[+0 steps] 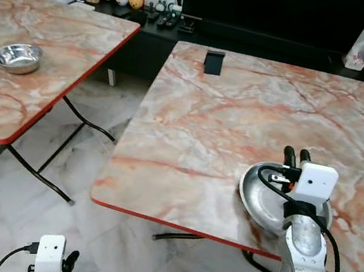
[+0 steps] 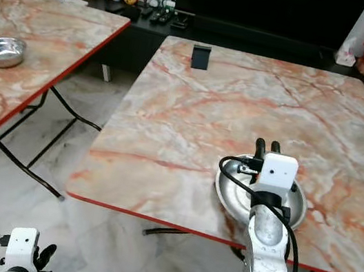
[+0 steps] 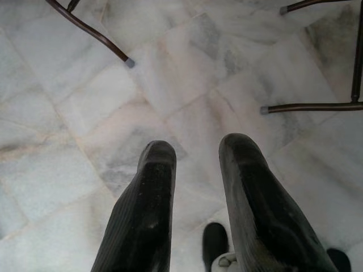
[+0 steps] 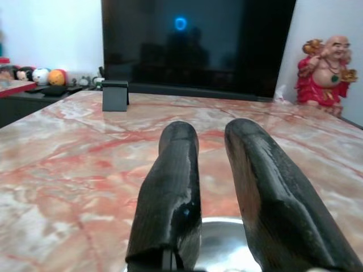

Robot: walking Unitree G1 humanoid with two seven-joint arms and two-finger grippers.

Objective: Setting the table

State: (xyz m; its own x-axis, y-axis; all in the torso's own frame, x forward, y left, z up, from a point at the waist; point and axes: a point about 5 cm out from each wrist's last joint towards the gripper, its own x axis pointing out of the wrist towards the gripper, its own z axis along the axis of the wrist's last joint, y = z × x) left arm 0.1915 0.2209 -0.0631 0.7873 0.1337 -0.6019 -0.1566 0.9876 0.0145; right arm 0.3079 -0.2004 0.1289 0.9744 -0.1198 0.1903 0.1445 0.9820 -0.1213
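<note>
One steel bowl [image 1: 265, 192] beneath right gripper [image 1: 297, 155], near table [image 1: 241, 118] edge

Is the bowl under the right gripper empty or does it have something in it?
Looks empty. The visible part of the bowl shows bare shiny metal inside; the right gripper and its wrist cover the middle, so that part cannot be told.

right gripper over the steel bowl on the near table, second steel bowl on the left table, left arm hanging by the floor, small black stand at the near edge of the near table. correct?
One error: the small black stand sits at the far edge of the near table, as the left eye view shows. The rest holds: right gripper over the steel bowl, second steel bowl on the left table, left gripper hanging by the floor.
</note>
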